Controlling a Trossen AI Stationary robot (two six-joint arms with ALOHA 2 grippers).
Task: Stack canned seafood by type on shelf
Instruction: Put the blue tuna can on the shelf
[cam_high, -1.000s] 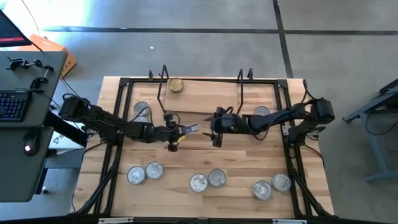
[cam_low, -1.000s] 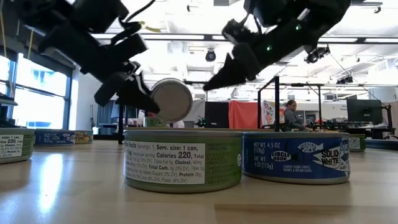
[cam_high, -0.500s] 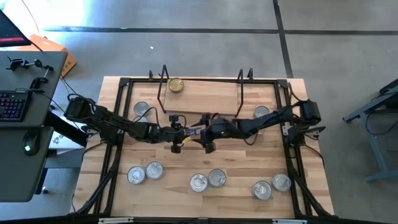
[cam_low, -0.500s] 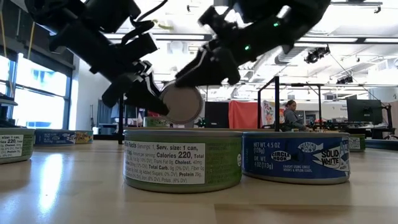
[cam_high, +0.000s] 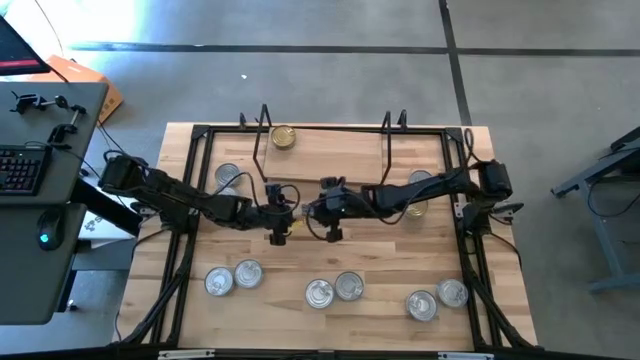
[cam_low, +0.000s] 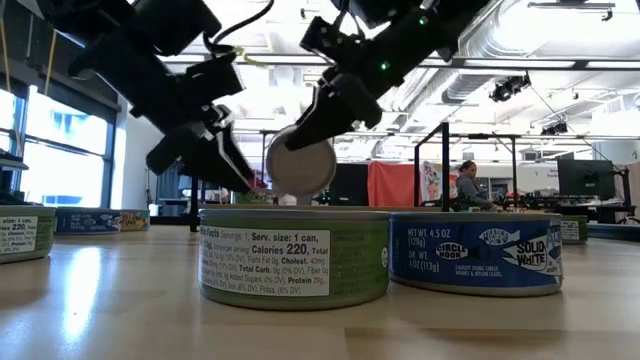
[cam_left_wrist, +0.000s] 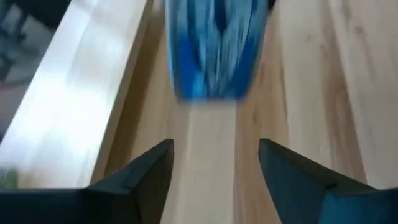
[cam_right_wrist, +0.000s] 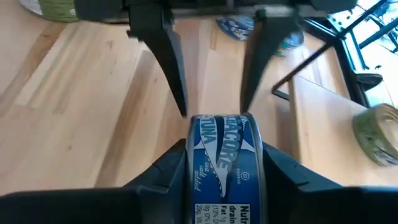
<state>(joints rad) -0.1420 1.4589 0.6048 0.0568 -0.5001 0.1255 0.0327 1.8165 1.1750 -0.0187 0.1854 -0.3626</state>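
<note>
Now that blue tuna tin (cam_right_wrist: 225, 163) sits clamped in right claw (cam_high: 322, 205), handover from left arm looks done. Half second ago left claw (cam_high: 283, 209) pinched tin; now its fingers (cam_left_wrist: 140, 169) spread apart, empty, tin just ahead. Tin held on edge above bench (cam_high: 380, 265), near front of shelf (cam_high: 330, 150). Next, likely: right arm carries it to shelf, where gold tin (cam_high: 284, 137) sits.
</note>
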